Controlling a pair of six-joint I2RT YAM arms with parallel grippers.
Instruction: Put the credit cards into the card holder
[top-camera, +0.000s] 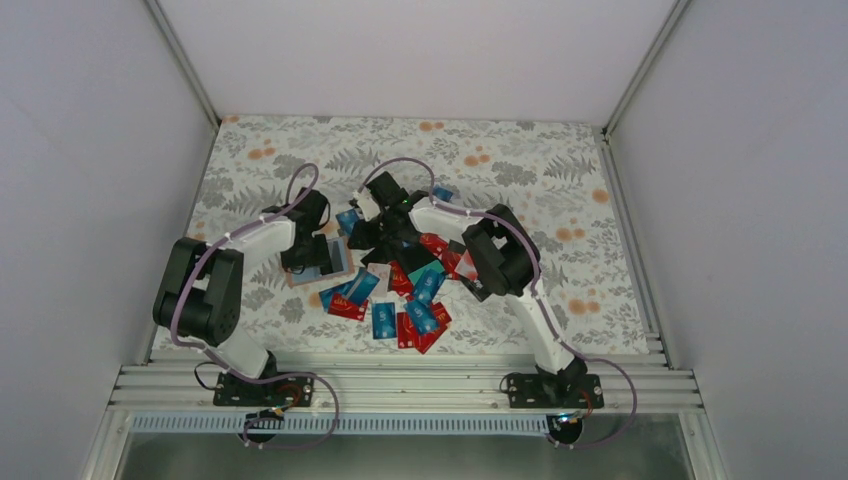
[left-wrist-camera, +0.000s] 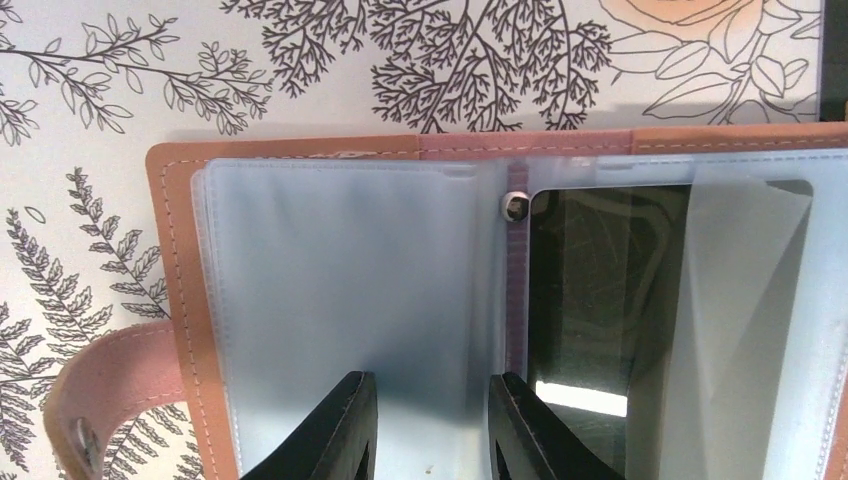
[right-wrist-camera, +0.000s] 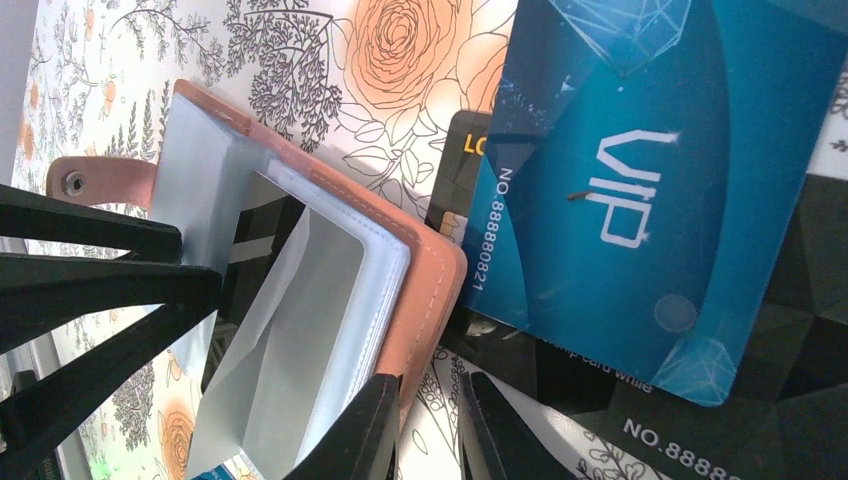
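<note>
Card holder (top-camera: 335, 262): lies open, sleeves up, on the counter (top-camera: 560, 180) just left of the heap of cards (top-camera: 410, 305). Its long axis runs across the left end effector (left-wrist-camera: 430, 388), whose jaws stand close over a clear sleeve beside the spine; whether they pinch or only press it cannot be told. Right end effector (right-wrist-camera: 432, 392): jaws nearly together at the holder's right cover edge, grip not discernible. A blue card (right-wrist-camera: 640, 200) lies just beyond that edge, so the right arm is judged nearer for feeding cards leftward.
</note>
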